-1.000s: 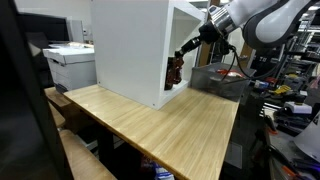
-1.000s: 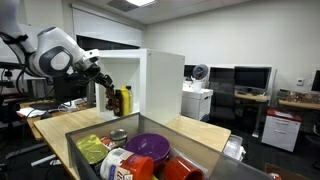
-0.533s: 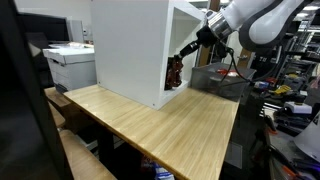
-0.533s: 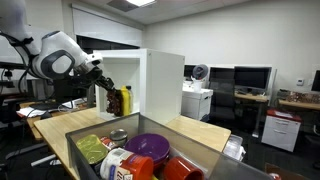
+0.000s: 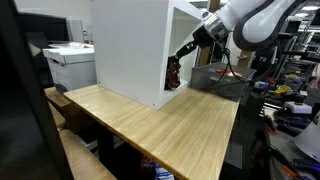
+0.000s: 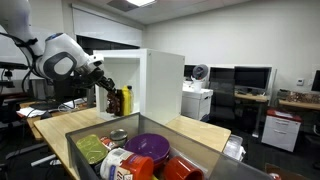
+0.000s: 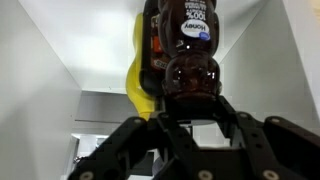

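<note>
Brown bottle point(image 7: 185, 40) in half-closed gripper's point(image 7: 192, 105) grasp, arm point(image 5: 250, 20) stretched sideways into white cabinet point(image 5: 130, 45).

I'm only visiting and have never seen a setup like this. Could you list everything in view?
brown bottles: two, dark brown, inside the cabinet, one between the gripper's fingers
yellow bottle: one, yellow, beside the brown bottles
white cabinet: one, white, on the table, one side open
wooden table: one, light wood, under the cabinet
grey bin: one, grey, holds a purple bowl and a red cup
storage box: one, white, beyond the table
monitors: at least two, dark, on the far desks
arm: one, white and black, reaching into the cabinet
gripper: one, black, closed on a brown bottle
</note>
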Controlling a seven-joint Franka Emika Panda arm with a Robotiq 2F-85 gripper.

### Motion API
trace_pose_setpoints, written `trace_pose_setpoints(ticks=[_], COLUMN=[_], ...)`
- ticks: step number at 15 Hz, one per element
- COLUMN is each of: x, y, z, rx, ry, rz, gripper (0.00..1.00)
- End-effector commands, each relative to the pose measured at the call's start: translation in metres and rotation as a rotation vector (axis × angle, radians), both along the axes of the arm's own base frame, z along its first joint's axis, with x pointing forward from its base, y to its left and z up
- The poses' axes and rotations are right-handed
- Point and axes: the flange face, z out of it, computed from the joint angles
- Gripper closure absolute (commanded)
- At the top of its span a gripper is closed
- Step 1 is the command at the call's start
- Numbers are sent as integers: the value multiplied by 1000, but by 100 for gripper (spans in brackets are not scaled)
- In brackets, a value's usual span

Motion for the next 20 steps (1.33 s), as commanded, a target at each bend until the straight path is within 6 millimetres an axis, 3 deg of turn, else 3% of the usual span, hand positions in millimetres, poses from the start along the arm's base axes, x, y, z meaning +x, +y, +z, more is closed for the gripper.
trace_pose_setpoints(ticks=[1,20], x=[12,11], y=[-2,-7], z=[8,-5], rx=[-22,-17], ry=[-31,-2], rz=[8,-7], gripper=[81,81])
